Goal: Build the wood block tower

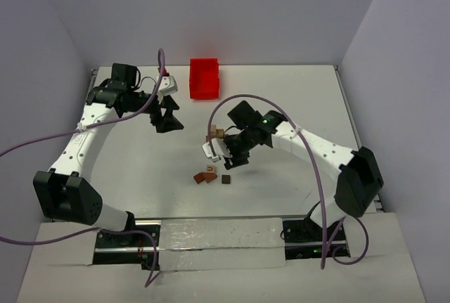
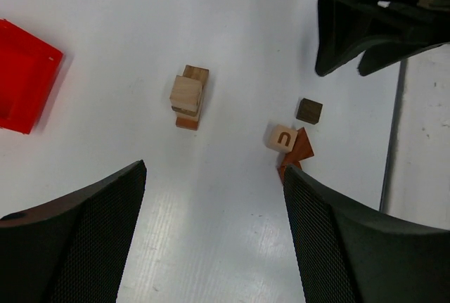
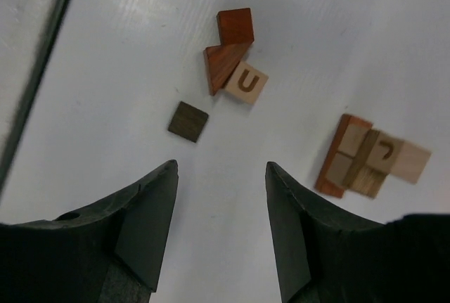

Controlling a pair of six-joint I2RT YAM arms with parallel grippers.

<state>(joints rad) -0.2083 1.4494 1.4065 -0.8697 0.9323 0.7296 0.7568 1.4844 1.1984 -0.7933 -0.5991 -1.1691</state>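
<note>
The wood block tower (image 1: 214, 134) is a short stack near the table's middle, with a tan cube on top of tan, dark and reddish-brown pieces; it also shows in the left wrist view (image 2: 188, 95) and the right wrist view (image 3: 369, 157). Loose blocks lie nearer the front: a tan cube marked U (image 3: 246, 82), two reddish-brown pieces (image 3: 226, 46) and a dark brown flat square (image 3: 188, 121). My right gripper (image 1: 234, 160) is open and empty, hovering between the tower and the loose blocks (image 1: 206, 175). My left gripper (image 1: 169, 124) is open and empty, left of the tower.
A red plastic bin (image 1: 204, 78) stands at the back, behind the tower, and shows at the left edge of the left wrist view (image 2: 21, 78). The right gripper's fingers (image 2: 373, 22) show at the top right of the left wrist view.
</note>
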